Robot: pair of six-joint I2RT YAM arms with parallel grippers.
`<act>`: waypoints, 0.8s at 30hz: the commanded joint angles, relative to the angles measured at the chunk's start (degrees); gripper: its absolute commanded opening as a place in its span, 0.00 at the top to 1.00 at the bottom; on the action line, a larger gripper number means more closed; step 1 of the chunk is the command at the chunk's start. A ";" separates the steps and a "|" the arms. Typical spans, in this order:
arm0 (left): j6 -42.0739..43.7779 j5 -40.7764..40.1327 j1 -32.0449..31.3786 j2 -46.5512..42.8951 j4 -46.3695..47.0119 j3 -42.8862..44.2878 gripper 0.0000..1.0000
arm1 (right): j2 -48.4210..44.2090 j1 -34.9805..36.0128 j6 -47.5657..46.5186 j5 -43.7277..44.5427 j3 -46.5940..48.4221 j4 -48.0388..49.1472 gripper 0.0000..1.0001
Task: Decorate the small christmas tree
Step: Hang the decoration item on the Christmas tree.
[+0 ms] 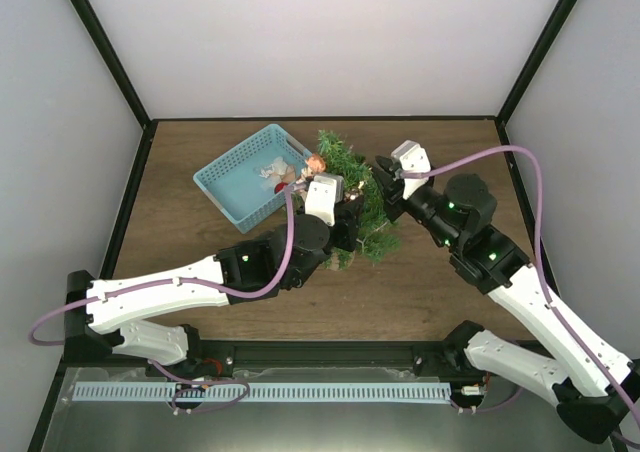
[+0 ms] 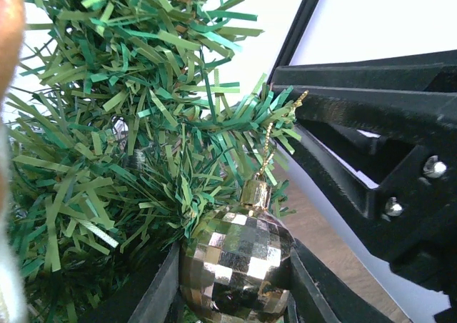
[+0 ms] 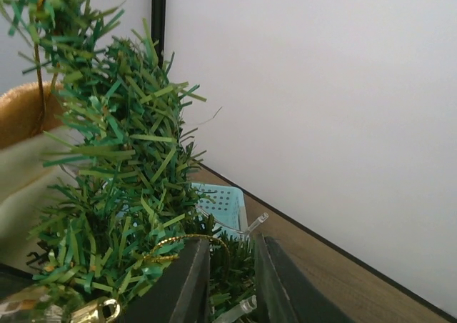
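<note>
Two grips: your left gripper (image 2: 235, 289) hugs the gold ball (image 2: 235, 259); your right gripper (image 3: 230, 280) is barely open, empty. The small christmas tree (image 1: 342, 157) looks light and bendy; hold its base.

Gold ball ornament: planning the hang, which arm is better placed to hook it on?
Left: the left claw grips the gold ball, its cord at a small christmas tree branch; the right claw grips no visible ornament.

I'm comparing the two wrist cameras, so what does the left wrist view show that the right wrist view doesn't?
Only the left wrist view shows the faceted gold ball clearly, sitting between the left fingers with its string over a branch. Only the right wrist view shows the blue basket beyond the tree. Both show the tree close up.
</note>
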 commanded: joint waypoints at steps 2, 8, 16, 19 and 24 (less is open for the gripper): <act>-0.23 -0.18 -0.07 -0.43 -0.47 -0.11 0.64 | -1.83 -0.47 0.32 1.02 -0.10 1.00 0.70; -0.98 0.94 -0.07 -1.05 -1.27 -0.22 0.54 | -3.32 -0.47 0.49 1.27 -0.77 0.46 0.68; -1.96 3.48 -0.07 -3.27 -1.37 -1.13 0.39 | -4.50 -0.47 0.65 1.52 -0.76 -0.45 0.66; -2.36 4.92 -0.05 -4.75 -1.30 -1.43 0.34 | -5.21 -0.47 0.78 1.68 -0.69 -0.87 0.62; -2.68 5.54 -0.06 -7.56 -1.46 -2.43 0.30 | -6.77 -0.47 1.47 1.34 -0.59 -1.66 0.53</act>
